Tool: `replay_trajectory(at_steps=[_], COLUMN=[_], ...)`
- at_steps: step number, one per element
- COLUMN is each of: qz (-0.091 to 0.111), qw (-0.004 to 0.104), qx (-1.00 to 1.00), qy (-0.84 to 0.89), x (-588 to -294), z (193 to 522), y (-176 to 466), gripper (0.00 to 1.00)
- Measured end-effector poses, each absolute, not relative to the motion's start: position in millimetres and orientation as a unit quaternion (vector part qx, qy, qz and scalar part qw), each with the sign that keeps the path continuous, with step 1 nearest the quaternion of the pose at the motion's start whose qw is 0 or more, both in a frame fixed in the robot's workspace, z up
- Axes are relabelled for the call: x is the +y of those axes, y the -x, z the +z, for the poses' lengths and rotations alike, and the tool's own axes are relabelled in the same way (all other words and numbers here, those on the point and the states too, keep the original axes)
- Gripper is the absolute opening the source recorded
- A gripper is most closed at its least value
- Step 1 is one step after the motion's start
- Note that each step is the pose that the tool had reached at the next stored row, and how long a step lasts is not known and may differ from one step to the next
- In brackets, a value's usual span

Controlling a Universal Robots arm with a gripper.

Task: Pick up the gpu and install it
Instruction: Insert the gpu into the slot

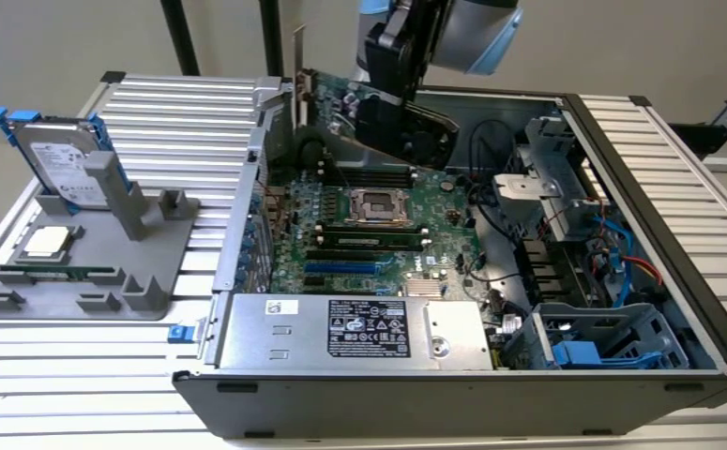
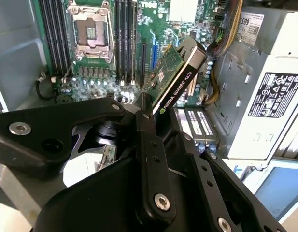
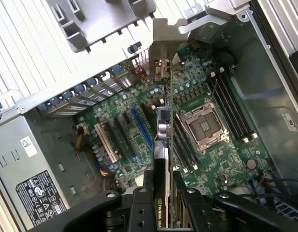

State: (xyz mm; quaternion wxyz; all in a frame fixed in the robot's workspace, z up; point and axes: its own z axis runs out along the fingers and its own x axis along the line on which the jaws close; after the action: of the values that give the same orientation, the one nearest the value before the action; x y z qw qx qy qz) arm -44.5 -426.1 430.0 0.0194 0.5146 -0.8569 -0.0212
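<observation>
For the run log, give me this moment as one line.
gripper: shut on gpu | gpu: tilted, in air over motherboard, not seated | hard drive: upright in grey holder

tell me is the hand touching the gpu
Touching. In the first wrist view the hand clamps the gpu from both sides, with no gap.

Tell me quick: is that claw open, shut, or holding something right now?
The gripper: shut on the gpu, which it holds in the air above the motherboard.
</observation>
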Motion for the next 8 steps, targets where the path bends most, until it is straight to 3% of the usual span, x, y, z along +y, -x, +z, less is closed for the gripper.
replay_trajectory(at_steps=[8], qz=[-0.021], qw=[0.020], qx=[-0.842], qy=[-0.539], x=[-426.1], z=[430.1], y=[44.5], gripper=[0.00])
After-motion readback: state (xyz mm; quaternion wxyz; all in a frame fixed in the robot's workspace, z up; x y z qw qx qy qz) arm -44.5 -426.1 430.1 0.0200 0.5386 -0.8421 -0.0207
